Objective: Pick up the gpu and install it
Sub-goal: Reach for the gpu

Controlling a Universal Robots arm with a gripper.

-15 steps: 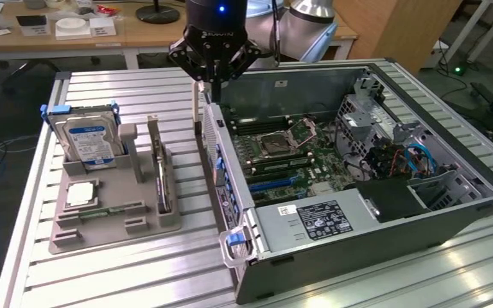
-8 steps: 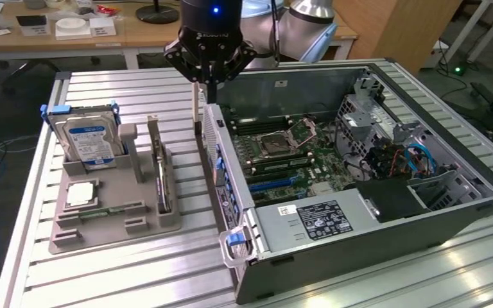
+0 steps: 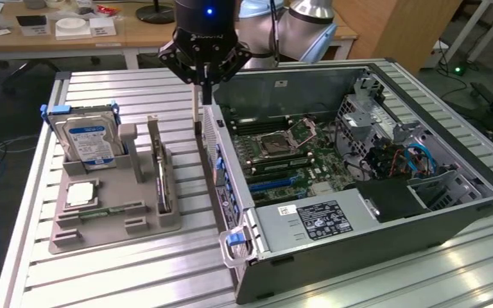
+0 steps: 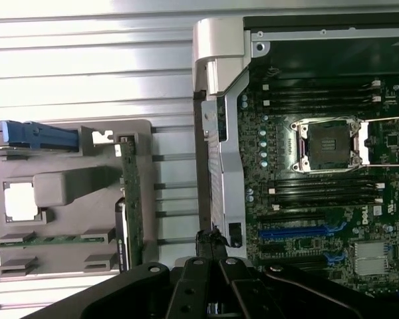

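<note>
The gpu [image 3: 161, 183] is a thin black card with a silvery edge. It stands on edge in a slot of the grey holder [image 3: 110, 234], and the wrist view shows its green edge [image 4: 129, 199]. My gripper [image 3: 198, 119] hangs to the exterior view's right of the card, over the wall of the open computer case [image 3: 341, 224] that faces the holder. Its long thin fingers are pressed together with nothing between them. In the wrist view the gripper [image 4: 207, 238] sits over the case wall, apart from the gpu.
A hard drive [image 3: 90, 144] with a blue-white label stands at the holder's back. A memory stick [image 3: 101, 213] and a square chip [image 3: 80, 192] lie on the holder. The motherboard [image 4: 319, 199] has blue slots [image 4: 299, 232] and an open CPU socket [image 4: 326, 143].
</note>
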